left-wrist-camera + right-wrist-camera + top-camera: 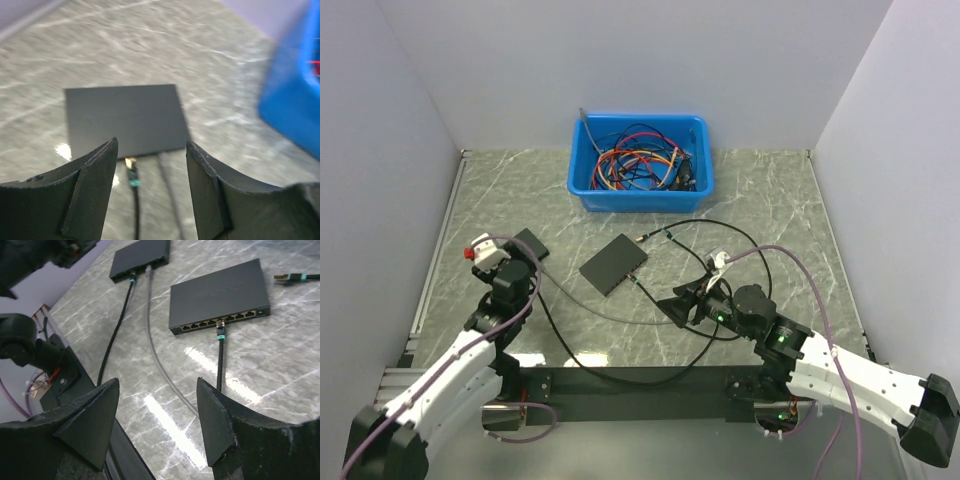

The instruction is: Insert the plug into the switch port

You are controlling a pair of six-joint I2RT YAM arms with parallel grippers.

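1. Left hand (151, 146): fingers apart, nothing between them. Right hand (158, 381): fingers also apart, empty.
2. The plug (132, 174) is at lower centre of the left wrist frame. It sits ahead of my left fingers, in line with the gap, at the near edge of the dark switch (122, 117).
3. Its long axis runs bottom-to-top of that frame, tip toward the switch. The black cable (136, 212) trails back toward me.
4. Look: gold tip, green collar. The view is blurred, but the tip seems to be in a port. Gold is showing, and I cannot tell whether it is fully seated.
5. Judgement: my left hand is the nearer one. My right hand faces the second switch (220, 295), well apart.
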